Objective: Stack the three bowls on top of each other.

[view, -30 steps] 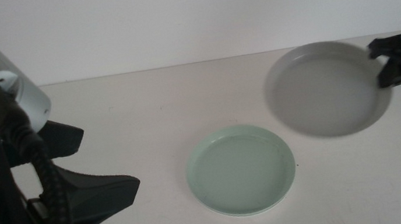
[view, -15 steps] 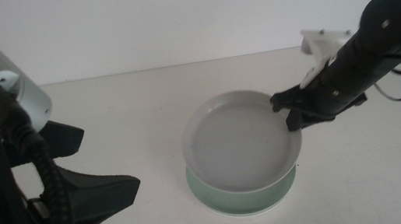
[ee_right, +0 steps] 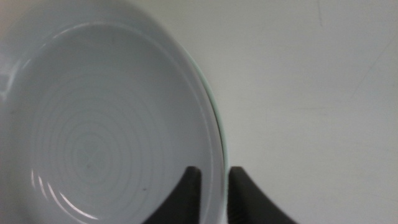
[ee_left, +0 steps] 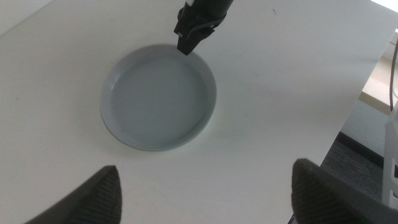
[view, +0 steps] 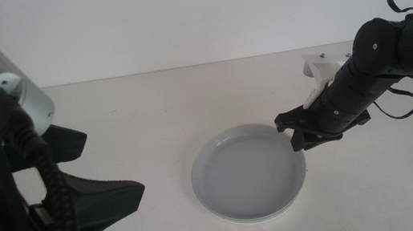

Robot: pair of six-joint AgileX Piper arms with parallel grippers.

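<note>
The white table (view: 133,110) fills most of the middle view, with a plain pale wall behind it. A second ago you were carrying the grey-blue bowl (view: 248,172) at the right side of the frame. Now it sits low in the centre, nested on the mint green bowl (ee_right: 218,127). Of that one, only a thin green edge shows, in the right wrist view. So the two bowls in view look stacked. No white bowl appears in any view.

Your right gripper (view: 293,132) is at the upper right rim of the stack. Its jaws are opening at the grey-blue bowl's rim, one inside and one outside, to release it. Your left gripper (ee_left: 205,190) waits spread open at the lower left, well apart from the stack.
</note>
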